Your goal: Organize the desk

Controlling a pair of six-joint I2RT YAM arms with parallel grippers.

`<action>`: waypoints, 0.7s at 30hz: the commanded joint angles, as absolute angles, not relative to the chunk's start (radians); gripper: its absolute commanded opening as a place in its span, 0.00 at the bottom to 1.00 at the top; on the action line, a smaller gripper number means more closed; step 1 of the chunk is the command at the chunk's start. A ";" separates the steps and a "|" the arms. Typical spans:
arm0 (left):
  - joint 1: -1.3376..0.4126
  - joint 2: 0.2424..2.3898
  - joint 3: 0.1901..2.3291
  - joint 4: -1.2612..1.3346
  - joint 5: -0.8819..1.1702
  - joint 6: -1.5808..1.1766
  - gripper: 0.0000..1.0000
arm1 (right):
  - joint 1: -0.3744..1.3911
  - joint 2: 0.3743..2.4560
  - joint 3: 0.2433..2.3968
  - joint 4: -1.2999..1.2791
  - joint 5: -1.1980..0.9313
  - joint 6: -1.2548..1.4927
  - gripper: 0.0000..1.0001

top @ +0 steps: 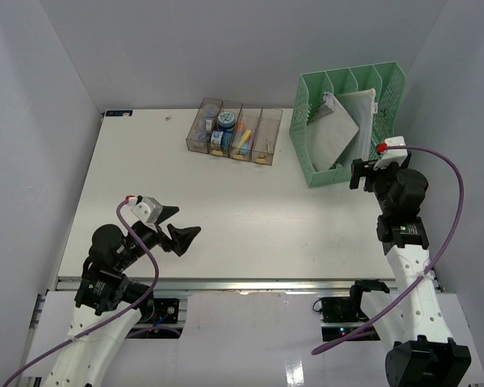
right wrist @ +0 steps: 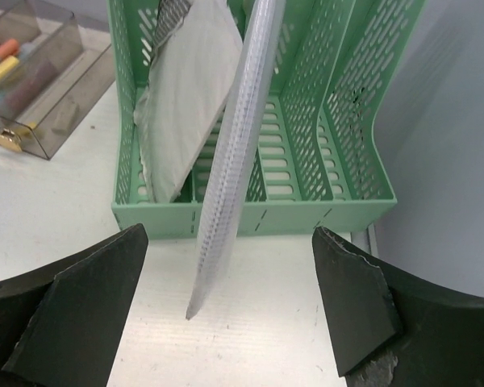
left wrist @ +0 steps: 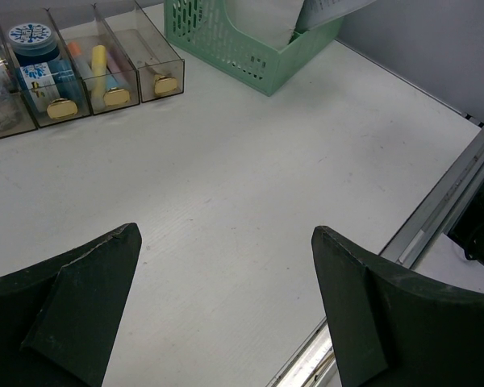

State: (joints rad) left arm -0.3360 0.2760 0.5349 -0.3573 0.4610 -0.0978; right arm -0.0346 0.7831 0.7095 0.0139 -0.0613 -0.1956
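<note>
Desk (top: 250, 218) lies flat under both arms, w/ bins (top: 234, 129) at its far edge & green rack (right wrist: 339, 205) far right. L gripper (top: 181, 226) hovers over desk, jaws wide, empty. R gripper (right wrist: 227, 235) faces rack front, jaws wide, holding nothing. 1 ribbed pouch (right wrist: 234, 145) leans out btwn them, corner past front wall. Risk: closing off-centre shoves pouch sideways or snags rack wall, dragging rack.

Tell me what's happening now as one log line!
left hand: open, empty, over desk | right hand: open, empty, facing green rack | clear pouch: pokes out front
</note>
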 commanded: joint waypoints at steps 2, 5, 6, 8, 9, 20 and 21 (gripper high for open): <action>-0.341 0.265 0.529 -0.339 0.476 -0.101 0.98 | -0.046 0.756 0.647 0.024 -0.050 -0.214 0.88; -0.341 0.266 0.530 -0.339 0.477 -0.101 0.98 | -0.055 0.774 0.632 0.045 -0.048 -0.197 0.86; -0.342 0.267 0.531 -0.339 0.477 -0.101 0.98 | -0.058 0.781 0.629 0.054 -0.049 -0.190 0.85; -0.342 0.268 0.530 -0.339 0.477 -0.101 0.98 | -0.058 0.792 0.620 0.073 -0.051 -0.188 0.83; -0.342 0.268 0.529 -0.339 0.477 -0.101 0.98 | -0.058 0.796 0.613 0.085 -0.049 -0.187 0.81; -0.341 0.280 0.531 -0.337 0.477 -0.102 0.98 | -0.063 0.846 0.520 0.244 -0.055 -0.215 0.60; -0.342 0.280 0.531 -0.337 0.476 -0.102 0.98 | -0.063 0.852 0.517 0.258 -0.057 -0.218 0.55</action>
State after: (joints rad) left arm -0.3363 0.2722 0.5339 -0.3573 0.4610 -0.0977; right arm -0.0587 0.8398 0.5240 0.1235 -0.0549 -0.1973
